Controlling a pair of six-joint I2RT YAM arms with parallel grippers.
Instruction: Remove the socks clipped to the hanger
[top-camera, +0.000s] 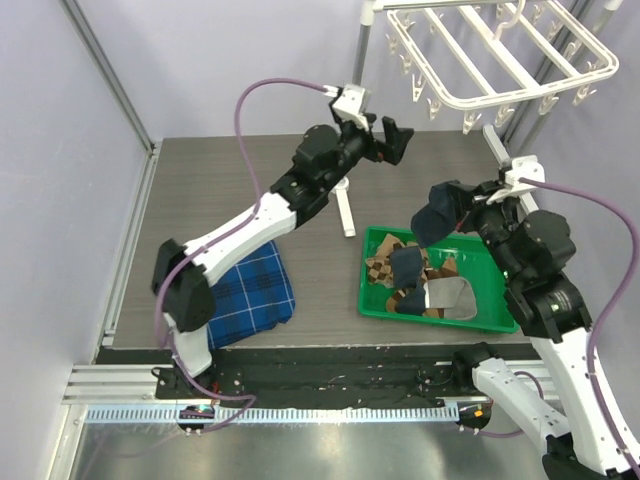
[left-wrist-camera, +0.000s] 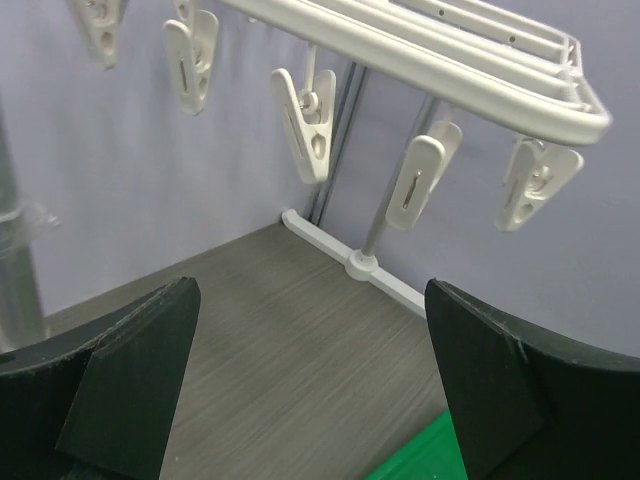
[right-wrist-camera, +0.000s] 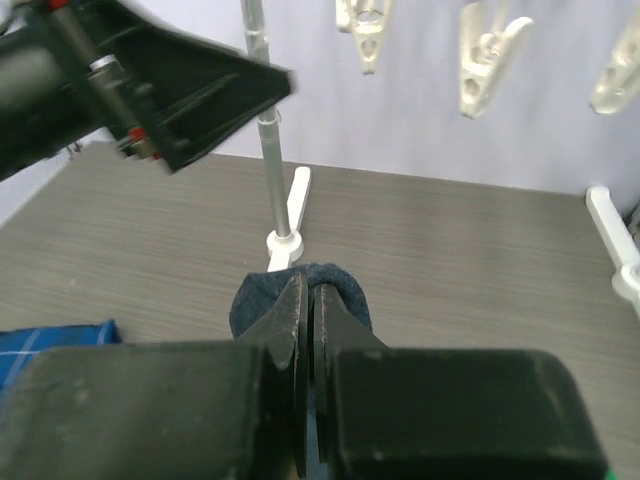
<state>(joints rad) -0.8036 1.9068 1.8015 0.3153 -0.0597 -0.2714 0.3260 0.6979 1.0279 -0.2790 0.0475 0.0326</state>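
The white hanger hangs at the top right with bare clips; no sock is on the clips in view. My right gripper is shut on a plain dark navy sock, held above the green tray; in the right wrist view the navy sock bulges around the closed jaws. Brown argyle and other socks lie in the tray. My left gripper is open and empty, raised below the hanger's left side, and its fingers frame bare table.
A folded blue plaid cloth lies at the front left. The upright metal pole with its white foot stands mid-table. A second white foot lies by the back wall.
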